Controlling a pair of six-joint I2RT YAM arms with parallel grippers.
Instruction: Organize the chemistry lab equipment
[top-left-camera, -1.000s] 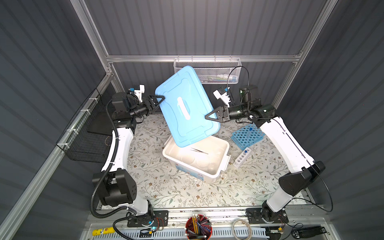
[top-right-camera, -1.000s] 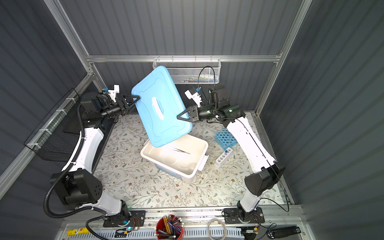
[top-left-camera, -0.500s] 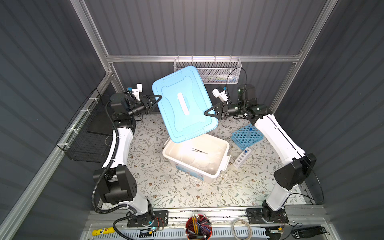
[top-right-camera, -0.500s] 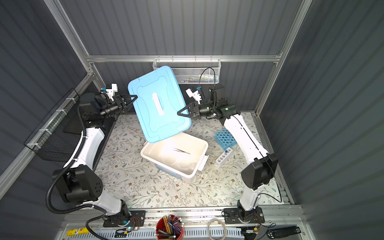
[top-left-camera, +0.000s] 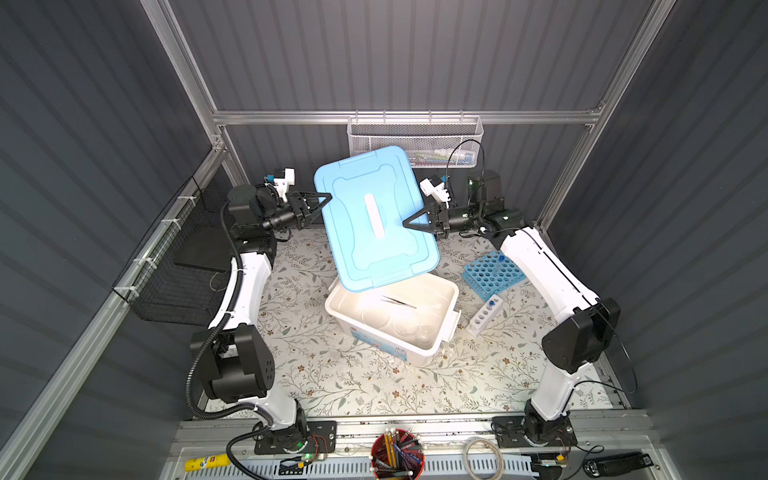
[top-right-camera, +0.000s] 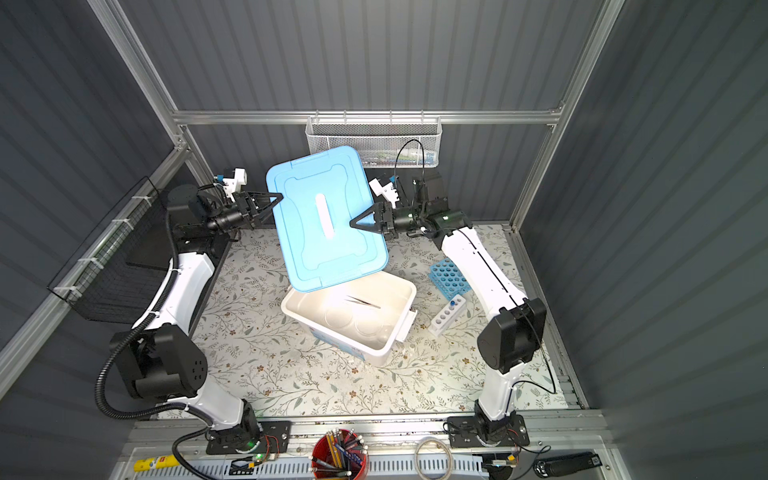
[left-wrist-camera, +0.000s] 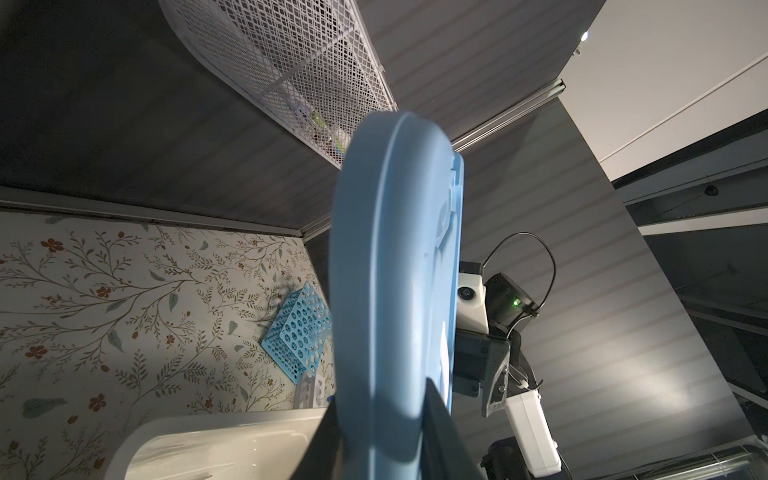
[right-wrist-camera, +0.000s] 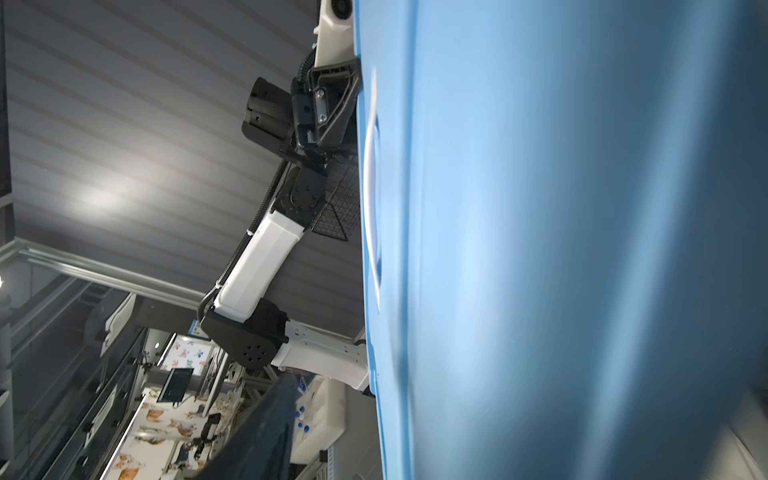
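A light blue lid (top-left-camera: 374, 216) (top-right-camera: 324, 216) hangs tilted above the open white bin (top-left-camera: 451, 291). My left gripper (top-left-camera: 326, 199) is shut on the lid's left edge. In the left wrist view its fingers (left-wrist-camera: 440, 428) press both faces of the lid (left-wrist-camera: 395, 270). My right gripper (top-left-camera: 409, 224) is at the lid's right edge with its jaws open. One finger (right-wrist-camera: 266, 432) stands apart from the lid (right-wrist-camera: 540, 249). In the bin lie dark tweezers (top-left-camera: 399, 301) and round glass dishes (top-left-camera: 376, 318). A blue-capped test tube (top-left-camera: 491, 303) stands in a small white holder (top-left-camera: 482, 318).
A blue tube rack (top-left-camera: 488, 274) sits right of the bin, under my right arm. A white mesh basket (top-left-camera: 415, 137) hangs on the back wall and a black wire basket (top-left-camera: 174, 266) on the left wall. A red cup of pencils (top-left-camera: 397, 455) and a yellow tube (top-left-camera: 205, 461) lie at the front.
The lid has stayed in about the same place and turned a little. My left gripper has closed on its edge. My right gripper's jaws have opened off it.
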